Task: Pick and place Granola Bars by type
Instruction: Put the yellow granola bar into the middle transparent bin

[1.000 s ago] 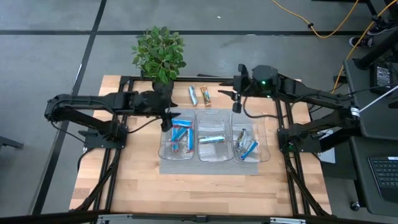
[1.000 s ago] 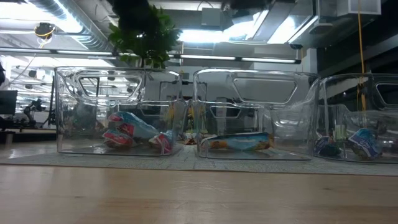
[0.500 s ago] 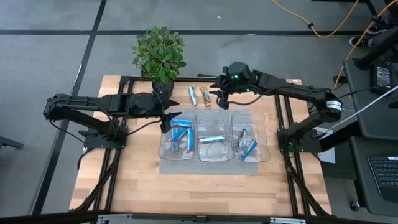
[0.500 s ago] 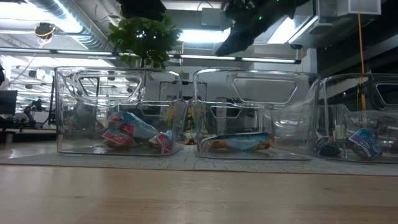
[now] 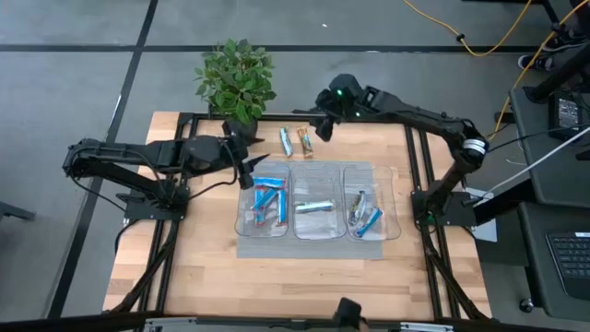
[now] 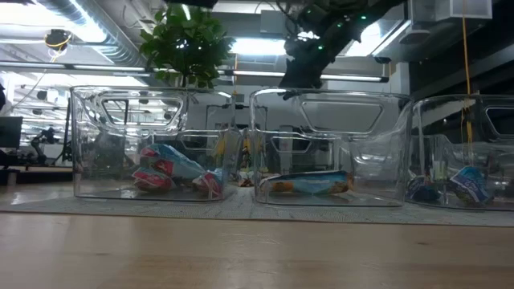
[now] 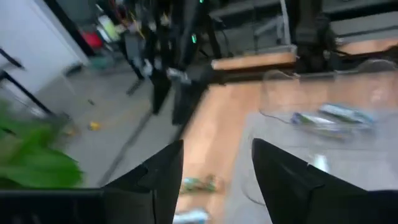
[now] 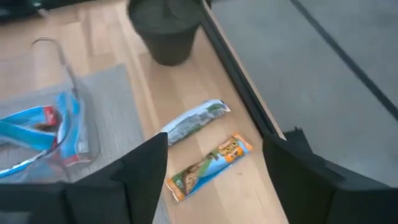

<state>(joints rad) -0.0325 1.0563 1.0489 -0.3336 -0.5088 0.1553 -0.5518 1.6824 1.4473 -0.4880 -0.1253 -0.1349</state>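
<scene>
On the bare wood behind three clear bins (image 5: 318, 231), two foil-wrapped granola bars lie side by side: a silver-blue bar (image 8: 194, 121) and an orange-ended bar (image 8: 208, 159) (both unheld). Directly above them hangs the right gripper (image 8: 214, 171), its dark fingers spread wide with nothing between. Blue-wrapped bars (image 5: 268, 200) fill the bin nearest the left gripper (image 5: 247, 170), which hovers at that bin's rear corner, jaws apart and empty.
</scene>
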